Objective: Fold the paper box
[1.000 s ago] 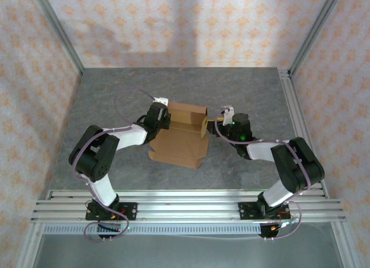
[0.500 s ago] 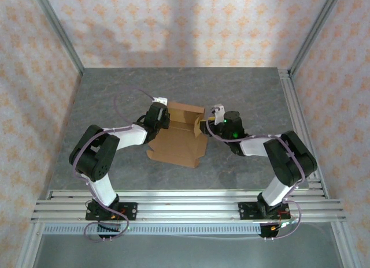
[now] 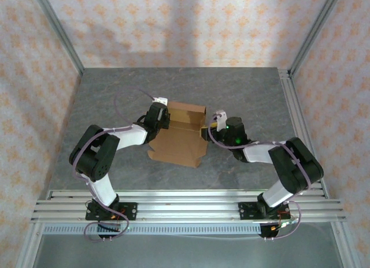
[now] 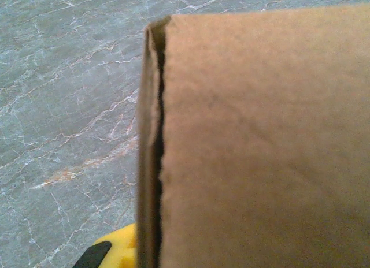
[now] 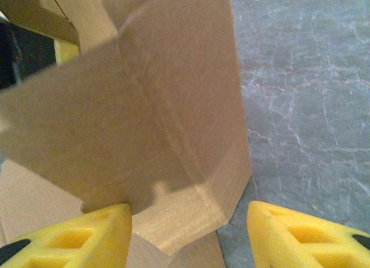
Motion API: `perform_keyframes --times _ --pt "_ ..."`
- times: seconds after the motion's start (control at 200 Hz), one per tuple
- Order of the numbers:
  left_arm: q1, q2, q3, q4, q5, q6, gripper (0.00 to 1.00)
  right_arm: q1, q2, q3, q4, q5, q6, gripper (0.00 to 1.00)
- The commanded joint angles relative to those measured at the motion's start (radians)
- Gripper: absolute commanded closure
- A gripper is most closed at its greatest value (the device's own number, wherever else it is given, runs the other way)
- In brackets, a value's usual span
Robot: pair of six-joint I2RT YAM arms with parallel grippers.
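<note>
**Surface** (image 3: 115,106): grey and marbled. It carries 1 item, the paper box (image 3: 179,142), which lies at its middle between the 2 arms.

**Right arm** (image 3: 289,164): over the last second it swung in against the box's right side and has now drawn slightly back out. The push nudged the box a little leftward, and it sits again where it did 1 second ago. Judgement: the push did not set the fold. The right side flap stands about where it began, so that step looks due for another attempt.

**Paper box:** plain brown cardboard, partly formed.
- A flat panel lies on the surface toward the arm bases.
- The far wall stands upright, with the left and right sides raised beside it.
- In the left wrist view the left wall reads as 2 layers folded close, with a dark seam between them.
- In the right wrist view the right corner shows a creased, angled flap with a notched lower edge. It angles inward and is not tucked.

Judgement: the task is roughly midway.

**Left hand** (image 3: 166,116): at the box's far-left corner. It is pressed together and, as far as can be judged, pinches the doubled left wall. 1 yellow fingertip (image 4: 113,252) shows just beside the seam.

**Right hand** (image 3: 211,125): spread and holding nothing. Its 2 yellow fingers (image 5: 81,236) straddle the right corner flap. The one toward the box interior touches or nearly touches the cardboard, and the other stands apart from it over bare surface.
</note>
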Motion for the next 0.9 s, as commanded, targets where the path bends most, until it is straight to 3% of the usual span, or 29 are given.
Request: perform_keyframes --times 0.0,0.205,0.365,0.891 --pt "-0.012 0.046 -0.021 -0.119 0.021 0.010 1.00 0.001 -0.037 -0.014 -0.014 0.003 -0.027 0.45" --pt "-0.011 0.049 -0.020 -0.118 0.023 0.009 1.00 0.002 -0.015 0.018 -0.022 -0.002 -0.033 0.49" --pt "-0.011 0.039 -0.021 -0.125 0.017 0.015 1.00 -0.047 -0.006 0.026 -0.027 0.073 -0.032 0.52" --pt "-0.011 0.054 -0.004 -0.133 0.018 0.021 1.00 -0.076 0.035 0.109 -0.070 -0.186 -0.055 0.48"
